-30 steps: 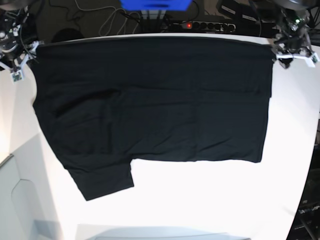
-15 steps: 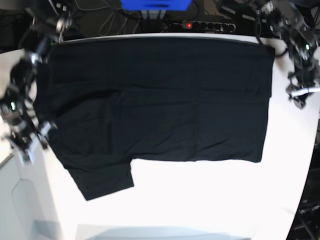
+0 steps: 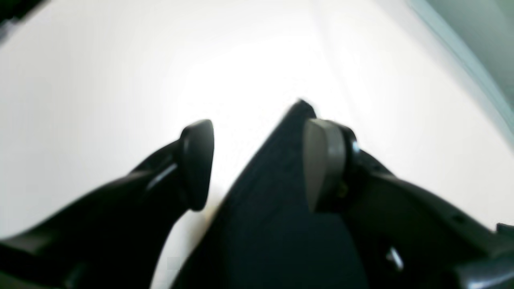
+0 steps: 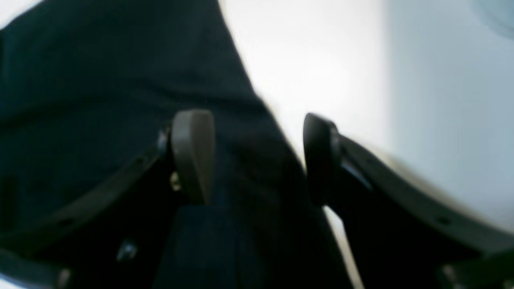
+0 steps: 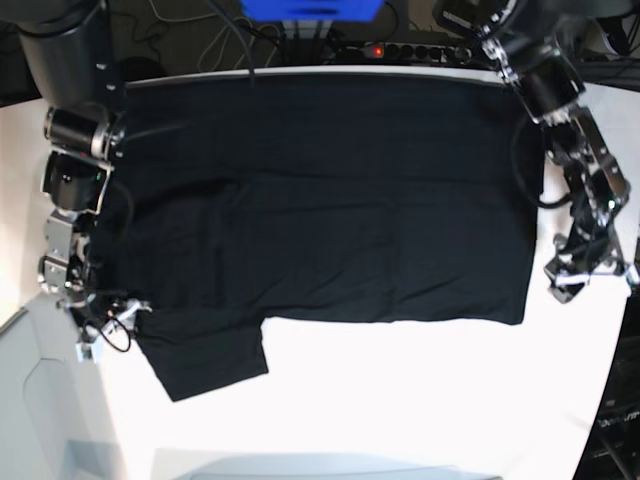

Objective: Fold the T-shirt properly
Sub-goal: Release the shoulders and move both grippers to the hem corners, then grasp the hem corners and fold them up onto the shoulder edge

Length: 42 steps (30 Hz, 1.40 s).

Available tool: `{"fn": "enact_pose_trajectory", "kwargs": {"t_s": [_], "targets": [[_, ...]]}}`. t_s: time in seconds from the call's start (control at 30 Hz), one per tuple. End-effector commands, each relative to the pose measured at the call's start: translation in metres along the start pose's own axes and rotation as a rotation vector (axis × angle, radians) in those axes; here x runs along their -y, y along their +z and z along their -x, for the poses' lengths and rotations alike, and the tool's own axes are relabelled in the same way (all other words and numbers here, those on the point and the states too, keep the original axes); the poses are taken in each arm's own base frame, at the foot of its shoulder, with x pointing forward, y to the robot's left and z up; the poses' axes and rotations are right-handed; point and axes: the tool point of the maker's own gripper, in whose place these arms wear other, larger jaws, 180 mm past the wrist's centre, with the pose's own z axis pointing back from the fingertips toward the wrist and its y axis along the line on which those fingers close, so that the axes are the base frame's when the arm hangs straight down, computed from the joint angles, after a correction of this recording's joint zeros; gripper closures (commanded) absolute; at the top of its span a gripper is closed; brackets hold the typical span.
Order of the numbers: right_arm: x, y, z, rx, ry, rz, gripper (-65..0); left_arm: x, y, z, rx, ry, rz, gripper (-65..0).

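Observation:
The black T-shirt (image 5: 320,210) lies flat on the white table (image 5: 420,400), with one sleeve (image 5: 205,360) sticking out toward the near left. My left gripper (image 5: 566,288) hangs at the shirt's right side near its lower right corner. In the left wrist view the left gripper (image 3: 259,164) is open, and a pointed corner of the T-shirt (image 3: 273,200) lies under the gap. My right gripper (image 5: 102,335) is at the shirt's left edge beside the sleeve. The right wrist view shows the right gripper (image 4: 257,156) open over the T-shirt (image 4: 100,80) edge.
A power strip (image 5: 415,50), cables and a blue object (image 5: 310,8) sit behind the table's far edge. A pale grey surface (image 5: 40,410) borders the table at the near left. Bare white tabletop stretches in front of the shirt.
Both arms have swung from the shirt's far corners down along its sides toward the near edge. The T-shirt lies as before.

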Motion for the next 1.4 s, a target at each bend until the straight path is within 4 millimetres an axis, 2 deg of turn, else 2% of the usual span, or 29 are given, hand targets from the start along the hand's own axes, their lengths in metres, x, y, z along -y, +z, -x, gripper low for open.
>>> {"fn": "enact_pose_trajectory", "kwargs": {"t_s": [0.0,0.23,0.4,0.5,0.6,0.7,0.87,0.97,1.07,1.27,1.37], "targets": [[0.012,0.004,-0.033,0.091,-0.011,0.021,-35.5,0.004,-0.004,-0.023,0.054,-0.009,0.008,-34.2],[0.016,-0.002,-0.005,0.061,-0.052,0.018,-35.5,0.032,-0.054,-0.007,0.042,-0.140,0.030,-34.2],[0.007,-0.006,0.008,0.036,-0.064,0.003,-34.5,0.040,-0.086,0.012,0.008,-0.187,0.008,-34.2],[0.000,-0.007,0.017,0.024,-0.066,-0.008,-29.0,0.040,-0.097,0.022,-0.013,-0.214,-0.007,-34.2],[-0.002,-0.008,0.019,0.020,-0.068,-0.011,-19.6,0.046,-0.105,0.030,-0.023,-0.270,-0.006,-34.2],[-0.007,-0.009,0.020,0.020,-0.071,-0.019,-11.1,0.054,-0.108,0.036,-0.025,-0.316,0.003,-34.1],[-0.007,-0.010,0.019,0.021,-0.071,-0.020,-0.3,0.052,-0.110,0.045,-0.046,-0.339,-0.002,-32.8],[-0.009,-0.010,0.018,0.021,-0.067,-0.022,0.0,0.051,-0.110,0.046,-0.047,-0.338,-0.004,-20.5],[-0.017,-0.012,0.020,0.003,-0.022,-0.038,0.0,0.050,-0.110,0.047,-0.052,-0.340,-0.006,-0.7],[-0.019,-0.012,0.012,0.016,0.008,-0.042,0.0,0.053,-0.109,0.044,-0.045,-0.324,0.001,0.0],[-0.017,-0.005,-0.018,0.095,0.048,-0.032,0.0,0.068,-0.107,0.034,-0.022,-0.328,0.032,0.0]]}}
